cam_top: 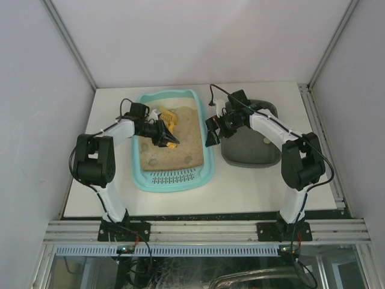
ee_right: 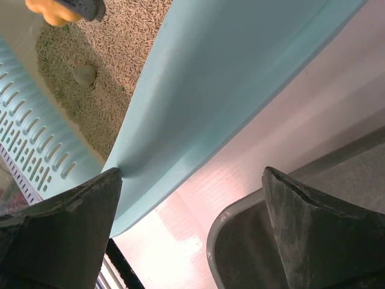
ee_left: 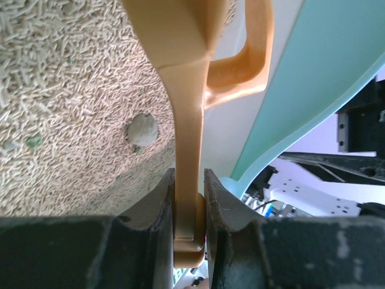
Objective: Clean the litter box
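The light turquoise litter box (cam_top: pixel 208 161) lies left of centre, with tan litter (cam_top: pixel 186 135) inside and a slotted grate (cam_top: pixel 174 178) at its near end. My left gripper (cam_top: pixel 165 139) hangs over the litter, shut on the handle of an orange scoop (cam_top: pixel 167 117). The left wrist view shows that handle (ee_left: pixel 189 120) pinched between my fingers (ee_left: pixel 190 198), with a grey clump (ee_left: pixel 142 129) on the litter beside it. My right gripper (cam_top: pixel 212 135) stands open just outside the box's right wall (ee_right: pixel 228 72), its jaws (ee_right: pixel 192 174) wide and empty.
A dark grey tray (cam_top: pixel 249 153) sits right of the litter box, its rim (ee_right: pixel 231 217) under my right gripper. Two grey clumps (cam_top: pixel 152 161) (cam_top: pixel 187 159) lie in the litter near the grate. White walls enclose the table on three sides.
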Tool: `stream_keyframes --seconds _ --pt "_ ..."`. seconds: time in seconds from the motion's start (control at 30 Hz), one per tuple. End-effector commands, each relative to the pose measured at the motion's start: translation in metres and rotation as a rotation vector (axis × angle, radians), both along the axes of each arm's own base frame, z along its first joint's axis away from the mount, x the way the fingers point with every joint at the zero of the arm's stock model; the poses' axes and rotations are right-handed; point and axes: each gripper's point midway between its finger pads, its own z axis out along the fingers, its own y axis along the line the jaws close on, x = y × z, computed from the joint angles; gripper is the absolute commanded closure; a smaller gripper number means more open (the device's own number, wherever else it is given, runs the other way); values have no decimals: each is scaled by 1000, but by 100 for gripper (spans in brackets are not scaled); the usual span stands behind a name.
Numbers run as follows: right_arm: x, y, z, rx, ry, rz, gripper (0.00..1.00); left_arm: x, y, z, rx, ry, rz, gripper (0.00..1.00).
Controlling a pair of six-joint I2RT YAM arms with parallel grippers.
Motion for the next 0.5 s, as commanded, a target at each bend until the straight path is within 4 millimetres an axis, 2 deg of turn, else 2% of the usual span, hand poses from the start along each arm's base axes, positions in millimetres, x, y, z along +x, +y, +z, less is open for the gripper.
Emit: stream_keyframes --seconds 0.0,0.3,0.47 --pt "3 5 10 9 -61 6 0 -16 14 5 95 -98 -52 100" --pt "-1 7 10 5 -63 21 0 -15 25 -19 205 -46 -93 100" --pt "-5 11 10 10 -60 38 0 -3 21 -19 180 4 -75 100"
